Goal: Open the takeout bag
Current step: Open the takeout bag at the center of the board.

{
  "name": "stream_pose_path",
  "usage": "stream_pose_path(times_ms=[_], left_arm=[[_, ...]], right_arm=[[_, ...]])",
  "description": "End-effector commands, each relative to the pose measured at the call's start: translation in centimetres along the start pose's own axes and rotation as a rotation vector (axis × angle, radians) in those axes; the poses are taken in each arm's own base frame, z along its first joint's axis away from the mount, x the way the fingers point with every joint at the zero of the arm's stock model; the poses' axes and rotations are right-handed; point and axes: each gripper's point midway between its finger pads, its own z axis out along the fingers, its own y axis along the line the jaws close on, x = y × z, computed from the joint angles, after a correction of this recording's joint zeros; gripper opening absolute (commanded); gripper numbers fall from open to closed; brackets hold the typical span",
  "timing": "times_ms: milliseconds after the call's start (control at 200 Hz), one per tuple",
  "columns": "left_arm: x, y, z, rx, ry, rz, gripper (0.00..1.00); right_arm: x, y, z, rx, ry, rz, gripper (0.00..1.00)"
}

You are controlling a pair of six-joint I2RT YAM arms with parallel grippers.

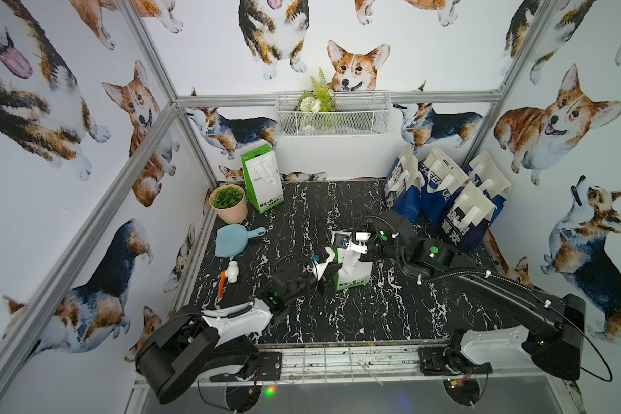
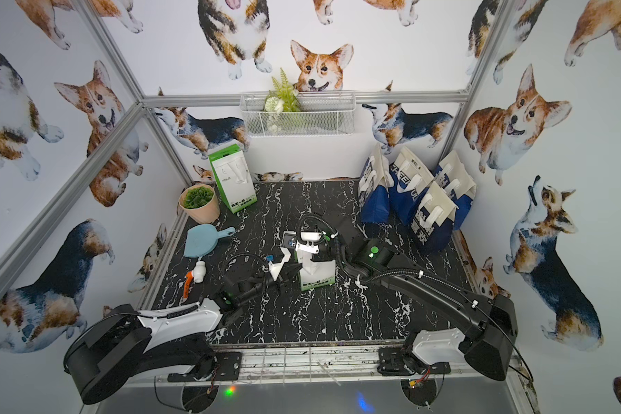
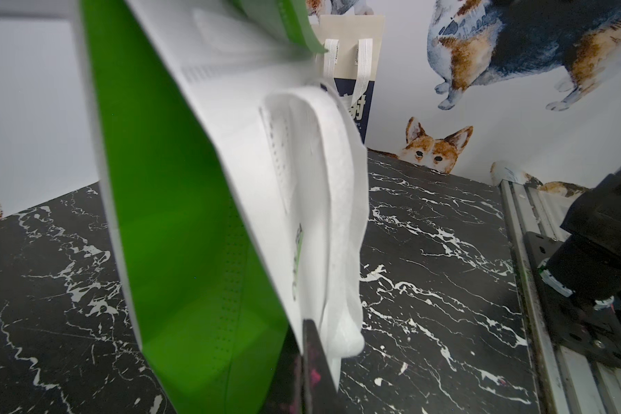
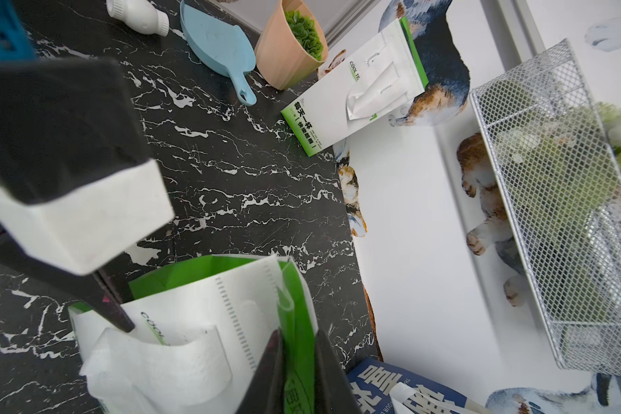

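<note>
**A:** Where did the takeout bag (image 1: 350, 272) stand at that point?

**B:** Upright near the middle of the bench (image 1: 373, 315). It was well apart from the second green-and-white bag (image 1: 262, 179) at the back wall and from the blue bags (image 1: 445, 193) in the far corner.

**A:** And the two arms?

**B:** The left pincer (image 1: 325, 263) was closed tight. In the right wrist view its dark finger (image 4: 115, 308) met the white front wall (image 4: 208, 308) just beside the handle loop (image 4: 151, 358), so I judged that it held that wall. The right pincer (image 4: 298, 344) was narrow, with a finger on either side of the green side fold (image 4: 291, 315) at the rim. I could not tell whether those fingers had bitten the fabric or only straddled it.

**A:** So which step was in hand?

**B:** Taking hold on two sides of the mouth, I'd say. A little green lining showed inside, but the walls lay close together, so the bag was not yet properly open.

**A:** What did the next move call for?

**B:** A sure hold on the right side first. Then the two arms would need to draw apart gently and roughly level. The bag looked light, so a hard or upward tug could well have tipped it or dragged it along the bench, and thin fabric like that may slip out of the fingers.
</note>
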Motion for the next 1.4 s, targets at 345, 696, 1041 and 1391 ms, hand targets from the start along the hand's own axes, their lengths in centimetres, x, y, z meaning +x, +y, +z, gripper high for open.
stream_pose_path(times_ms=[345, 696, 1041, 1391], left_arm=[[-0.9, -0.3, -0.1, 0.015, -0.035, 0.015, 0.0], [-0.8, -0.3, 0.1, 0.018, -0.026, 0.01, 0.0], [-0.6, -0.4, 0.1, 0.022, -0.015, 0.01, 0.0], [-0.6, -0.4, 0.2, 0.025, -0.008, 0.011, 0.0]], right_arm=[[-0.2, 0.2, 0.3, -0.015, -0.004, -0.016, 0.0], [-1.2, -2.4, -0.8, 0.034, 0.021, -0.051, 0.0], [-1.6, -3.9, -1.4, -0.026, 0.073, -0.179, 0.0], [-2.9, -3.7, -1.5, -0.146, 0.099, -0.323, 0.0]])
